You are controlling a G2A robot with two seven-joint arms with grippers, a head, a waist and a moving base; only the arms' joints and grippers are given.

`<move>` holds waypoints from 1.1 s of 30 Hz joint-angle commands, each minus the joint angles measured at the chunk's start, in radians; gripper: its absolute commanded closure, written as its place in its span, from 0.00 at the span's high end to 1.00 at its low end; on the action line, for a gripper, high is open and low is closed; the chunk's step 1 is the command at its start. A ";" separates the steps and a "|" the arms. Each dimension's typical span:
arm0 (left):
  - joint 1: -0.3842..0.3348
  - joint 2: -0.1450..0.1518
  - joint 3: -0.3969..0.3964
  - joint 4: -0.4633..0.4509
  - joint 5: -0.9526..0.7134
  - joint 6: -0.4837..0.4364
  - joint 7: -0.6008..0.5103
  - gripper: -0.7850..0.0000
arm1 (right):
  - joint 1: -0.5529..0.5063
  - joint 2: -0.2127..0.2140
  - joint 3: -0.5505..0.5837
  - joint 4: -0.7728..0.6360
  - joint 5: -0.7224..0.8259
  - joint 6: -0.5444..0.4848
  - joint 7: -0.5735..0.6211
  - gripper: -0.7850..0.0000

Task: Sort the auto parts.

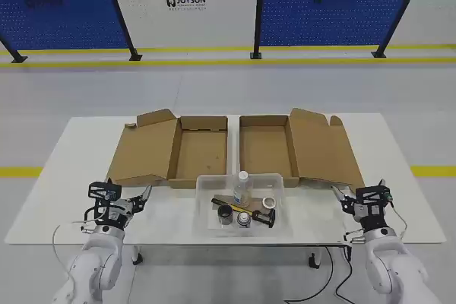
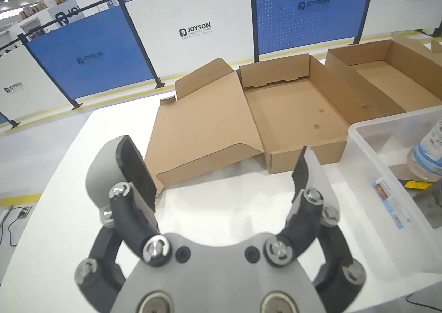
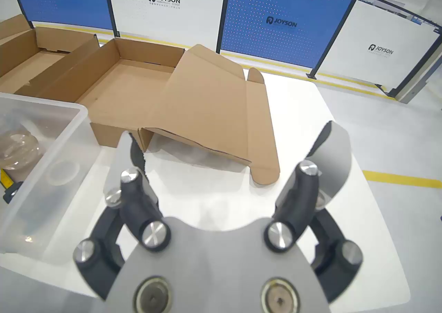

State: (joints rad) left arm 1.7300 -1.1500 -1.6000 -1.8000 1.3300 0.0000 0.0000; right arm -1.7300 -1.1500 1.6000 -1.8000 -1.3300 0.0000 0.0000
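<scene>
Broadly, a white table carries everything. Two open cardboard boxes lie side by side at its far middle, the left box and the right box, each with its lid folded outward. Just in front of them stands a clear bin, close against their near walls (touching or not, I cannot tell). The left gripper is at the table's near edge, left of the bin, its fingers spread wide with nothing between them. The right gripper mirrors it to the bin's right, equally spread and empty. The auto parts all lie in the bin: a clear bottle near the middle, a black cylinder, a black clip and a white ring.
</scene>
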 commanded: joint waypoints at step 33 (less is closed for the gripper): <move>-0.266 -0.008 0.194 -0.040 -0.084 -0.394 -0.007 1.00 | 0.000 0.000 0.000 0.000 0.000 0.000 0.000 1.00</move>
State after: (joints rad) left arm 1.4851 -1.1563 -1.4296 -1.8527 1.2534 -0.3821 -0.0018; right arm -1.7300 -1.1500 1.6000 -1.8000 -1.3300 0.0000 0.0000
